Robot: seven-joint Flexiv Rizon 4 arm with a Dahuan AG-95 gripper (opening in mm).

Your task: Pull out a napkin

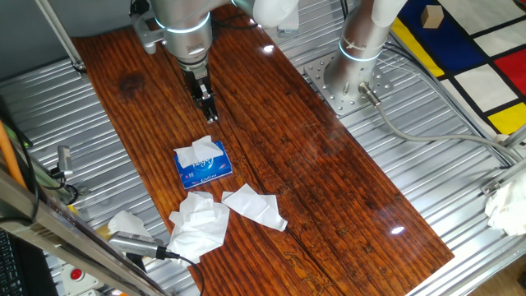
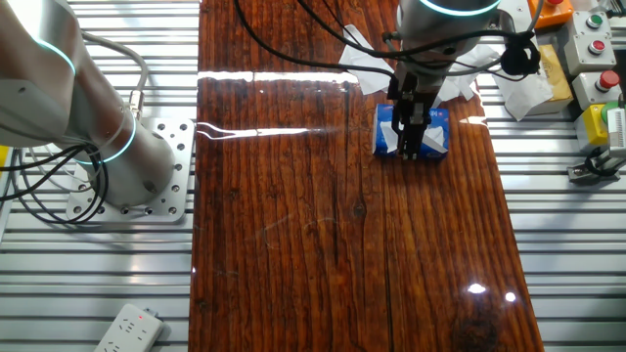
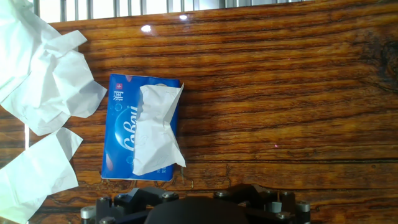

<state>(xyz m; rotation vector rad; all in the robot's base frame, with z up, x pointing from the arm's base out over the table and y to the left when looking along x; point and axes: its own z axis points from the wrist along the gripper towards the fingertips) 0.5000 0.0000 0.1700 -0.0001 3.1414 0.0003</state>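
- napkin point(image 3: 155, 130) is poking up out of the slot of the blue tissue pack point(image 3: 121, 134), which is lying flat on the wooden bench point(image 1: 329, 189), toward the end where the loose sheets are gathering.
- it is looking white, thin and crumpled, bunching into soft folds with a pointed corner hanging past one end of the pack, so there is plenty of free paper to pinch.
- the pack is probably sitting flat with its slot facing up so that a straight lift can draw the sheet out.
- the gripper point(image 1: 207, 107) is hanging above the bench, fingers pointing down, clear of the pack and holding nothing; from one fixed view the two fingers are looking close together, but i cannot tell how wide the gap really is.
- in the other fixed view it is lining up almost over the pack, which suggests it is being positioned for a descent onto the tuft.
- loose tissues point(image 1: 201, 222) are lying crumpled near the bench edge just beyond the pack, apart from it, looking like sheets already out.
- a second silver robot base point(image 1: 349, 78) is standing off the long edge of the bench, taking no part.
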